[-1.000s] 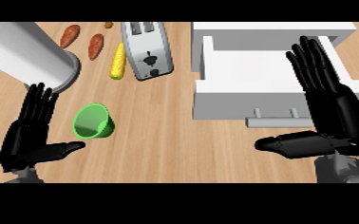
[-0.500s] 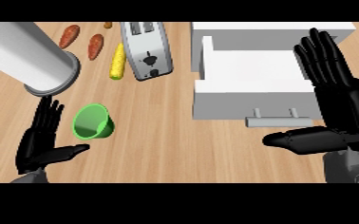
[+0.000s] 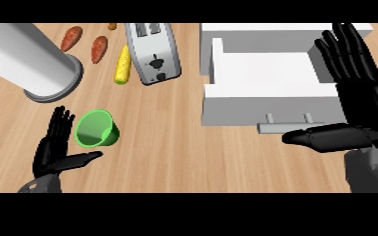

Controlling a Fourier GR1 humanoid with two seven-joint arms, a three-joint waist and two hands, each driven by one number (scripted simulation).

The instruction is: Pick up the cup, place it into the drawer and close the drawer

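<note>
A green cup (image 3: 97, 128) stands upright on the wooden counter at lower left, its mouth facing up. My left hand (image 3: 53, 150) is just left of and below it, open, fingers up and thumb out under the cup, not touching it. The white drawer (image 3: 266, 85) stands pulled open at the right, nothing in it, its grey handle (image 3: 289, 125) facing me. My right hand (image 3: 353, 95) is open over the drawer's right side, fingers straight and pointing away, thumb stretched left below the handle.
A large grey cylinder (image 3: 35, 62) lies at the upper left. A silver toaster (image 3: 152, 52) stands at top centre. A yellow vegetable (image 3: 123, 65) and two orange ones (image 3: 87, 42) lie between them. Bare wood stretches between cup and drawer.
My left hand has slid down toward the lower edge and looks smaller. The right hand has shifted slightly right and up. Cup and drawer have not moved.
</note>
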